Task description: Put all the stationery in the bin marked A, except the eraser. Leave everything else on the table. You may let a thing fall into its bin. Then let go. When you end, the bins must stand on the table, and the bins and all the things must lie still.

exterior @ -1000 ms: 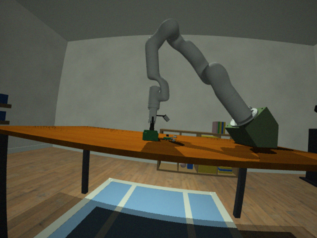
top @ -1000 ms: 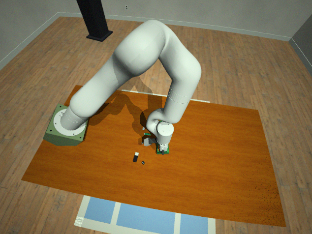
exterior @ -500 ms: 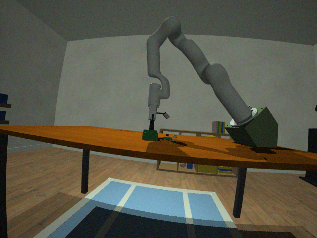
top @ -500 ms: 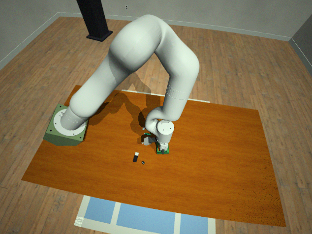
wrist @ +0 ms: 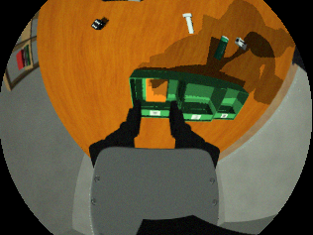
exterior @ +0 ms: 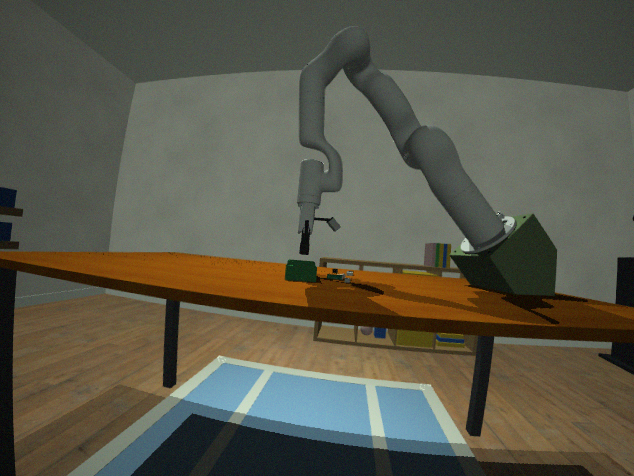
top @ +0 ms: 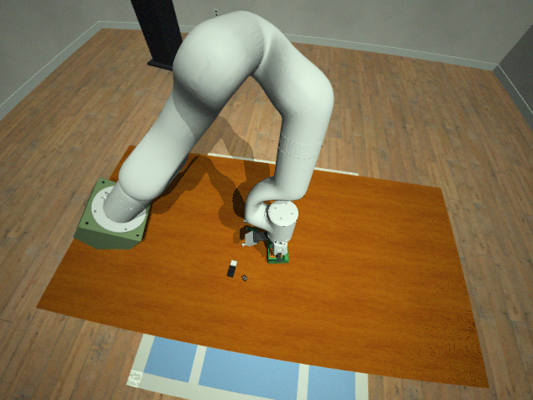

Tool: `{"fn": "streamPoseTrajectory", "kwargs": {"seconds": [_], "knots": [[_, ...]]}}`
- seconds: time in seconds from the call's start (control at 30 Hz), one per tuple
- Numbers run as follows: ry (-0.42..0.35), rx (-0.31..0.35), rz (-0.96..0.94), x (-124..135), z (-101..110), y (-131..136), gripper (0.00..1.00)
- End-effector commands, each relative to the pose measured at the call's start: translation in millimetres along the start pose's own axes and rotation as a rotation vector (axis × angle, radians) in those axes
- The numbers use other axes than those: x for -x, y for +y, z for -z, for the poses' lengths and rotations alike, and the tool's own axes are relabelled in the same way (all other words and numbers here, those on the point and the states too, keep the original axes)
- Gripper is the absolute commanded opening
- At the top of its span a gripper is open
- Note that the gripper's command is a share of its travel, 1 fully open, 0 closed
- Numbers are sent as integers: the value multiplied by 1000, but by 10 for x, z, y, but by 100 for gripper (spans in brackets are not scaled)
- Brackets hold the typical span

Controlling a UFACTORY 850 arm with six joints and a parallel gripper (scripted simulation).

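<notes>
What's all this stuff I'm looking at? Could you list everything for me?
table: one, orange wood, middle of the room
bin unit: one, green, several compartments, on the table under the tool
orange item: one, in the compartment below the tool
block: one, black with a white end, on the table near the bin
tiny item: one, black, beside the block
bolt-like piece: one, white, on the table
cylinder: one, green, beside the bin
small piece: one, grey, next to the cylinder
rug: one, blue and cream, on the floor
shelf unit: one, wooden, by the back wall
pillar: one, black, by the wall
base: one, green, at a table corner
arm: one, white
tool: one, dark fingers, open, empty, over the bin
</notes>
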State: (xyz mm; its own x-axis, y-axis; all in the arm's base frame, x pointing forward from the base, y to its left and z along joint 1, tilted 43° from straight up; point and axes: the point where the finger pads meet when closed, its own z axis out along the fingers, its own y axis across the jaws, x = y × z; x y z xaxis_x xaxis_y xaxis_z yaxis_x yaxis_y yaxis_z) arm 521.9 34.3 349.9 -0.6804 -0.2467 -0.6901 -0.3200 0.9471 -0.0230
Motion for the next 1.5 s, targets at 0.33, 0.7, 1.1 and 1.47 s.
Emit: {"fn": "streamPoseTrajectory", "kwargs": {"seconds": [0.33, 0.7, 1.1, 1.47], "knots": [[8, 5, 195, -201, 43, 260, 29], [45, 26, 508, -771, 75, 979, 29], [98, 64, 840, -1280, 104, 1623, 29], [102, 69, 1139, -1306, 104, 1660, 29]]}}
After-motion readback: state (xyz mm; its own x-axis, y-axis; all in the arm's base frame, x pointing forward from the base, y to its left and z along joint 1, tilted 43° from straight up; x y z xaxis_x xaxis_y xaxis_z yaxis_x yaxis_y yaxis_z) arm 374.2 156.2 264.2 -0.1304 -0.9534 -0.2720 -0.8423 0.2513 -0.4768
